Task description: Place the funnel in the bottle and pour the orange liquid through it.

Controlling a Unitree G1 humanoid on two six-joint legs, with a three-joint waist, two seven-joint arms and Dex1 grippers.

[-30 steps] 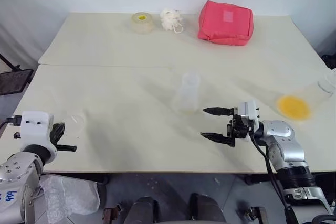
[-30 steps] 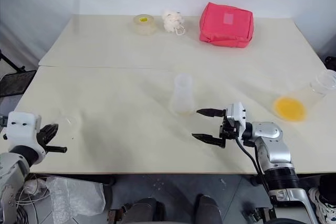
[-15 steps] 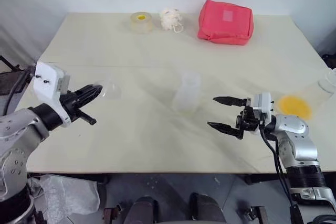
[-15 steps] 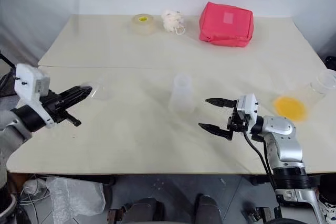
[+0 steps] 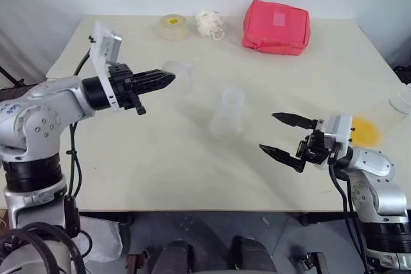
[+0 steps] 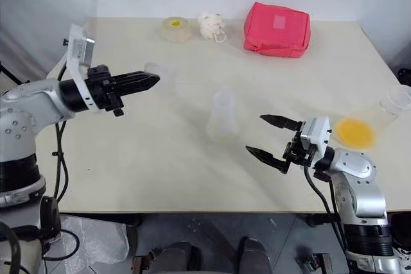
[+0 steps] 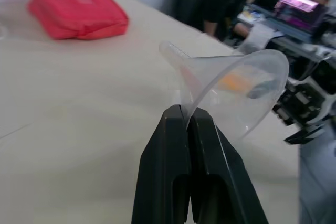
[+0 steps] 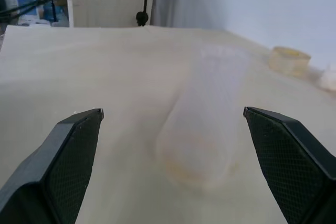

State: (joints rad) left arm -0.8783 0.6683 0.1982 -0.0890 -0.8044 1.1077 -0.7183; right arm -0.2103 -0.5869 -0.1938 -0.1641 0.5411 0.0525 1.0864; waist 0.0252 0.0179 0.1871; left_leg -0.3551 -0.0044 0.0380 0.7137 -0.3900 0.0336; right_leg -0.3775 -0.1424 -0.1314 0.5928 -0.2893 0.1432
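1. My left tool is clamped shut on the funnel, pinching the wall of the clear cone at its wide rim.
2. I have the funnel in the air over the worktop, up and to the left of the bottle.
3. The bottle stands upright near the middle of the worktop, mouth up, apart from both tools.
4. My right tool has its fingers wide apart and holds nothing; the right wrist view looks straight at the bottle between them.
5. The relation that matters: the bottle's long axis is vertical, while the funnel's spout lies closer to level in my grip. I judge it must be tipped spout-down and carried rightward over the neck.
6. The left tool carries the funnel; the right one sits nearer the bottle and could steady it.
7. The orange liquid pools in a clear vessel at the worktop's right edge, just beyond my right tool, untouched.
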